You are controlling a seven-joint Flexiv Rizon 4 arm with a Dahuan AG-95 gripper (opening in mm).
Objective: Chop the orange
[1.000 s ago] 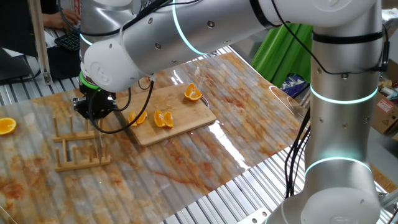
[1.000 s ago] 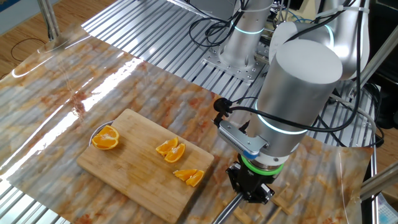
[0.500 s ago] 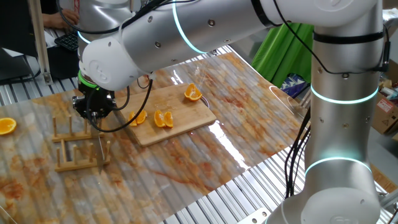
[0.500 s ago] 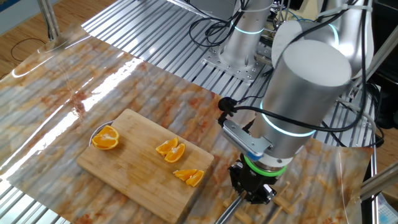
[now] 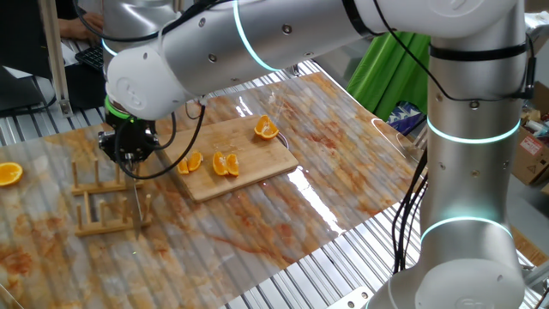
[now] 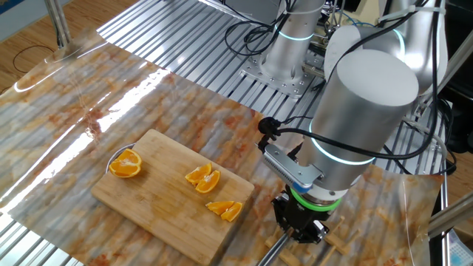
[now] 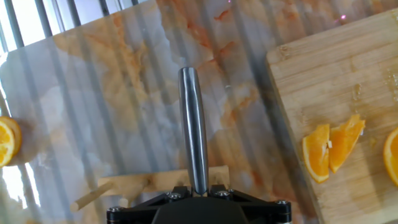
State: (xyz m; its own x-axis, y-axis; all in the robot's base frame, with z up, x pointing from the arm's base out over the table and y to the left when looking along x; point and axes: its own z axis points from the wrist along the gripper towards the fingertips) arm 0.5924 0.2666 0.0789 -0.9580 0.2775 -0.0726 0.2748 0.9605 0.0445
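My gripper [image 7: 198,190] points straight down over a wooden rack [image 5: 107,210], with a steel knife handle [image 7: 191,124] running out from between its fingers. I can't tell whether they clamp it or stand just off it. To the fingers' right, well apart, the orange wedges [image 7: 329,152] lie on the cutting board [image 7: 323,81], their long axes side by side, tips pointing away from the fingers. A further wedge is cut off at the hand view's right edge. The fixed views show both wedge pairs [image 6: 203,177] whole, though the fingers look small there. An orange half [image 7: 6,142] sits on the table, far left.
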